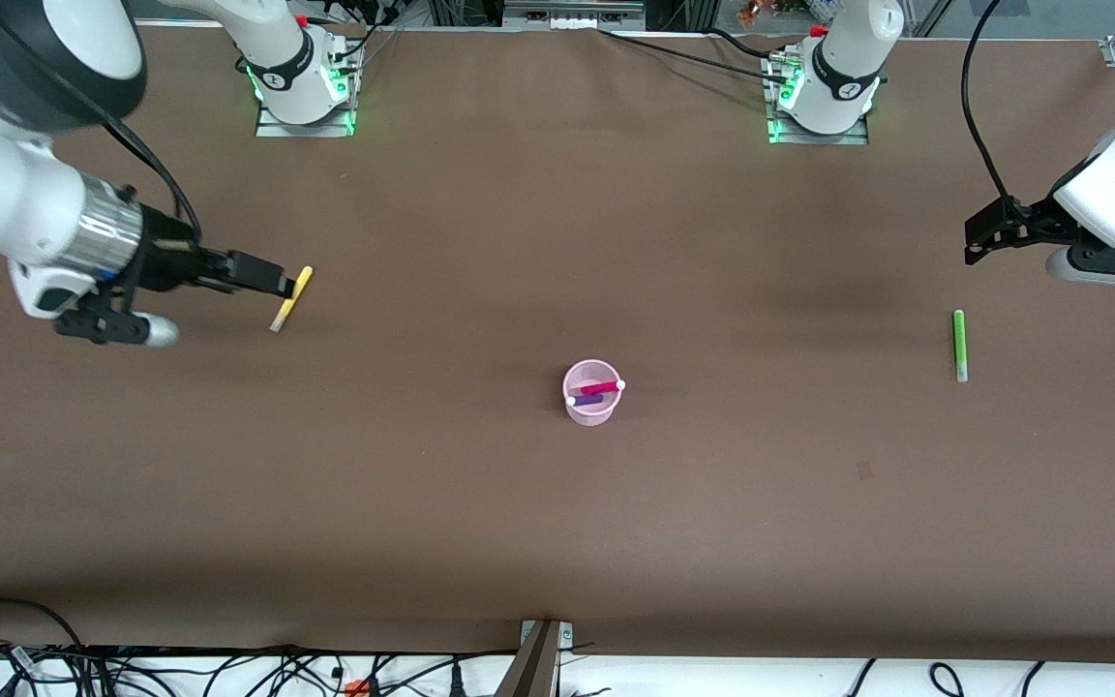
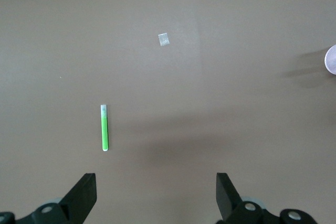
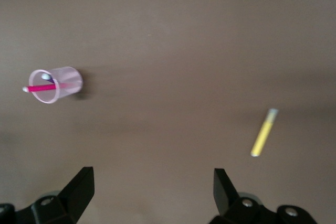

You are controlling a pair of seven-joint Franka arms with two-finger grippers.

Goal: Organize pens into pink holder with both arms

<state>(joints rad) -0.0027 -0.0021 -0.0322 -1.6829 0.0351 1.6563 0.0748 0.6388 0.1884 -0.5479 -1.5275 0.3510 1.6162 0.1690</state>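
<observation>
The pink holder (image 1: 592, 392) stands upright mid-table, with the magenta-pink pen (image 1: 601, 388) and the dark purple pen (image 1: 587, 399) in it. It also shows in the right wrist view (image 3: 55, 85). The yellow pen (image 1: 290, 298) lies on the table toward the right arm's end and shows in the right wrist view (image 3: 264, 132). My right gripper (image 1: 272, 278) hovers by it, open and empty (image 3: 152, 182). The green pen (image 1: 958, 344) lies toward the left arm's end and shows in the left wrist view (image 2: 104, 128). My left gripper (image 1: 988, 232) is open and empty above the table near it (image 2: 156, 187).
The brown table (image 1: 557, 542) has a small pale square mark (image 2: 164, 39) between the green pen and the holder. Cables hang along the table's edge nearest the front camera (image 1: 228, 668). The arm bases (image 1: 301, 77) stand at the edge farthest from that camera.
</observation>
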